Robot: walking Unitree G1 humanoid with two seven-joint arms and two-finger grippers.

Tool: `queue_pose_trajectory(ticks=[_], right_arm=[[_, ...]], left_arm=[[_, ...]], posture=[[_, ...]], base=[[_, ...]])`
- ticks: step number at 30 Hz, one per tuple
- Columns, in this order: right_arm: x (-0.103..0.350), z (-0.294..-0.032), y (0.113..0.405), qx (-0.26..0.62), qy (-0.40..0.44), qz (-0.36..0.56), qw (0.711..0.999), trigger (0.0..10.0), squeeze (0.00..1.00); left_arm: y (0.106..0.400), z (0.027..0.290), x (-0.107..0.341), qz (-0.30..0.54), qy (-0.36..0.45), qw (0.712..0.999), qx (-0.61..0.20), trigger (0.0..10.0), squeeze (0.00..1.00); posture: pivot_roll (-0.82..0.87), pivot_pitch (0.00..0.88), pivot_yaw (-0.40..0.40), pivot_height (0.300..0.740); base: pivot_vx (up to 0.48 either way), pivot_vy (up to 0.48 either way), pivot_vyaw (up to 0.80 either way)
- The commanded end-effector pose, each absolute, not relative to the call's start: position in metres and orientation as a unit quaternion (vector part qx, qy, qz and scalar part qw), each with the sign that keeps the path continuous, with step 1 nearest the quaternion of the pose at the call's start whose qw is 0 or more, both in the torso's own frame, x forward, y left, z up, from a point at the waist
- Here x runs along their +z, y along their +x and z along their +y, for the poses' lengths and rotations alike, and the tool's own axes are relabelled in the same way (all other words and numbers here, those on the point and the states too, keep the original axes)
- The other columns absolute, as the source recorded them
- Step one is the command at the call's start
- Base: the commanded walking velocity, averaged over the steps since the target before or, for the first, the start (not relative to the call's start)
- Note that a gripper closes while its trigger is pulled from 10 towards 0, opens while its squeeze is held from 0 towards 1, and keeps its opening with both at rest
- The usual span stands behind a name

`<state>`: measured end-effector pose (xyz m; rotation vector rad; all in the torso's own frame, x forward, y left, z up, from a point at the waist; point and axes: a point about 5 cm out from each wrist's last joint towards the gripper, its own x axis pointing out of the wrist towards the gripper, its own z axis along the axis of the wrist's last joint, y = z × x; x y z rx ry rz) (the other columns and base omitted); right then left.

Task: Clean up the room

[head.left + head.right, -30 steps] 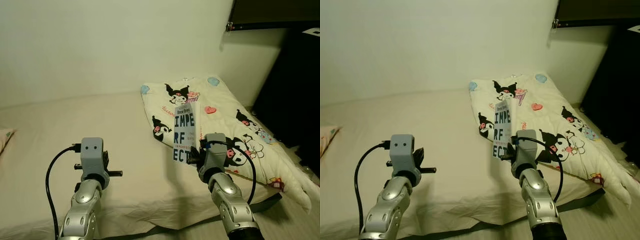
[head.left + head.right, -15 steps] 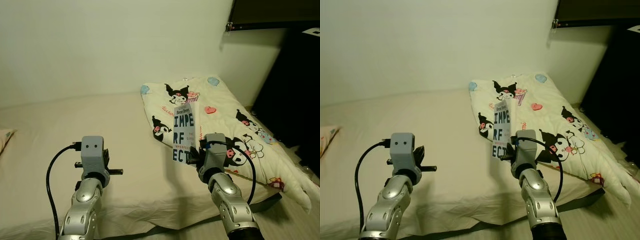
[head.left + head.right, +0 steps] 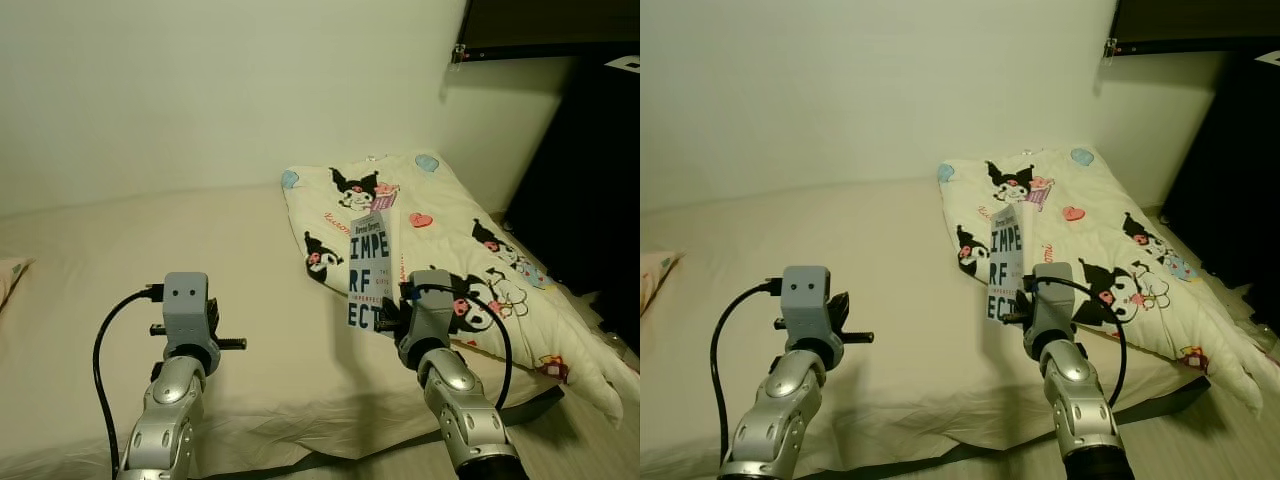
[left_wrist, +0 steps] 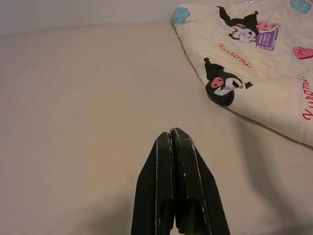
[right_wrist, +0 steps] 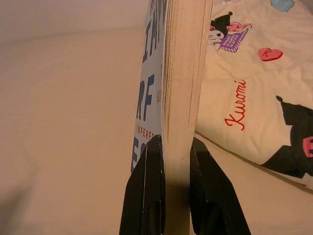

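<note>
Book [image 5: 183, 73] lower edge hidden between fingers [image 5: 146, 196]

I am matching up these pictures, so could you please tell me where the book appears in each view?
Left eye: book upright, centre-right, above the right gripper.
Right eye: centre, same pose.
Left wrist: not in it.
Right wrist: centre, page edge between the fingers.
Shared landmark: cartoon quilt.

The white paperback book with large dark letters [image 3: 367, 270] hides part of the cream cartoon-print quilt [image 3: 470, 260] behind it. Its small subtitle print is too small to read.
</note>
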<state>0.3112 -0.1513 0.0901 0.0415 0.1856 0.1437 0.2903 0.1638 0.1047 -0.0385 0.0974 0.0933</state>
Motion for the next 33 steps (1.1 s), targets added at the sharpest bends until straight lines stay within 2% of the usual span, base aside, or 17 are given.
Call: queue_pose_trajectory(ticks=[1, 15, 23, 33], right_arm=[[0.0978, -0.1482, 0.3138, 0.079, 0.036, 0.073, 0.993, 10.0, 0.0], [0.0982, -0.1464, 0.3134, 0.092, 0.044, 0.075, 0.992, 10.0, 0.0], [0.0978, -0.1431, 0.3136, 0.101, 0.008, 0.076, 0.992, 10.0, 0.0], [0.0981, -0.1455, 0.3141, 0.089, 0.013, 0.076, 0.993, 10.0, 0.0]], left_arm=[[0.2905, 0.1656, 0.1006, 0.056, -0.011, 0.997, 0.051, 10.0, 0.0], [0.2905, 0.1652, 0.1004, 0.056, -0.011, 0.997, 0.052, 10.0, 0.0], [0.2891, 0.166, 0.0996, 0.057, -0.013, 0.997, 0.055, 10.0, 0.0], [0.2889, 0.1659, 0.0996, 0.058, -0.013, 0.997, 0.054, 10.0, 0.0]], posture=[[-0.06, 0.053, -0.001, 0.74], [-0.06, 0.054, -0.002, 0.74], [-0.06, 0.056, -0.004, 0.74], [-0.06, 0.059, -0.004, 0.74]], base=[[0.0, 0.0, 0.0], [0.0, 0.0, 0.0], [0.0, 0.0, 0.0], [0.0, 0.0, 0.0]])
